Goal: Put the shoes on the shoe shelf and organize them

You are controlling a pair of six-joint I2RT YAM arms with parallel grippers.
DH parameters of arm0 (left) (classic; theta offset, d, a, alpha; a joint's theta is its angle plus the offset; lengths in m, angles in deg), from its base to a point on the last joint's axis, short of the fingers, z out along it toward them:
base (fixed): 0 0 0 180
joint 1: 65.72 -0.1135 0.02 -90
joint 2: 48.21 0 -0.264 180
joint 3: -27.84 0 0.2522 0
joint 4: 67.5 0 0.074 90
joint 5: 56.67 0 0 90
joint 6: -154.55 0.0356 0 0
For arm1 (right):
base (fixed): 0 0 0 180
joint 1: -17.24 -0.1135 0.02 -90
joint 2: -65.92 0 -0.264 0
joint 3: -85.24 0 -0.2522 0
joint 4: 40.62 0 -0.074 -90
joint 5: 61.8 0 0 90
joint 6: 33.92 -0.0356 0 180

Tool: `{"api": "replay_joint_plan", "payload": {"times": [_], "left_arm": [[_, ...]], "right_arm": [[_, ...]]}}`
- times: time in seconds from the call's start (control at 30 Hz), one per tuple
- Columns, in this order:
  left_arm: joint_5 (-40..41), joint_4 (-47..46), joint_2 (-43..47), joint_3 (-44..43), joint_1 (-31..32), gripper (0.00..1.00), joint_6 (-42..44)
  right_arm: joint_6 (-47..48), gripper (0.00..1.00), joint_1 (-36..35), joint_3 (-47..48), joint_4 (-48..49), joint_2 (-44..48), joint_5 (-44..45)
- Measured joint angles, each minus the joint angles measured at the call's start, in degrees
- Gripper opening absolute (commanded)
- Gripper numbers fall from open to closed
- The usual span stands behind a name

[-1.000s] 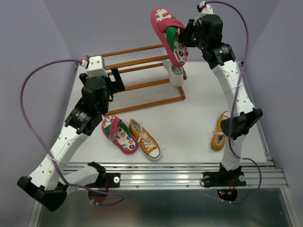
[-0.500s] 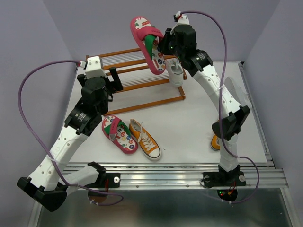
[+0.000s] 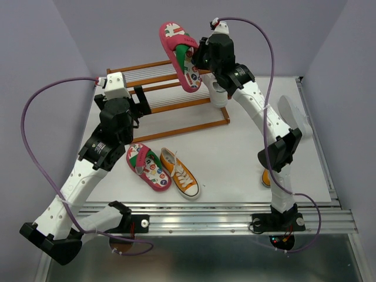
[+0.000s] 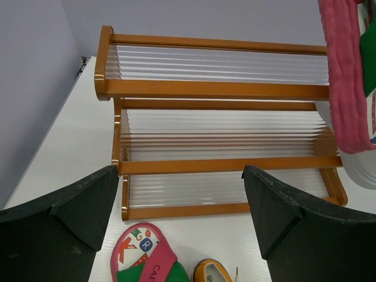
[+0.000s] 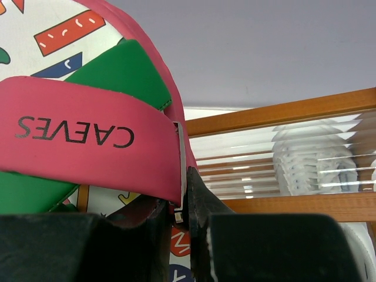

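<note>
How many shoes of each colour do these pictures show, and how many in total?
Pink shoes: 2, one of them in the right gripper.
Orange sneakers: 2, one half hidden behind the right arm.
White sneakers: 2, one faint at the far right.
Total: 6

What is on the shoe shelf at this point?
Only one white sneaker, at the shoe shelf's right end below the top tier. The held pink shoe and right arm cover part of it.
</note>
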Motion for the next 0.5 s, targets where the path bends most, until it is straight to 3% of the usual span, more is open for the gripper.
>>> {"api": "replay_joint_plan", "payload": {"times": [0.5], "left_arm": [[-0.02, 0.00, -0.07, 0.00, 0.00, 0.99, -0.02]], "right_arm": [[-1.03, 0.01, 0.07, 0.00, 2.23, -0.07, 2.03]]}}
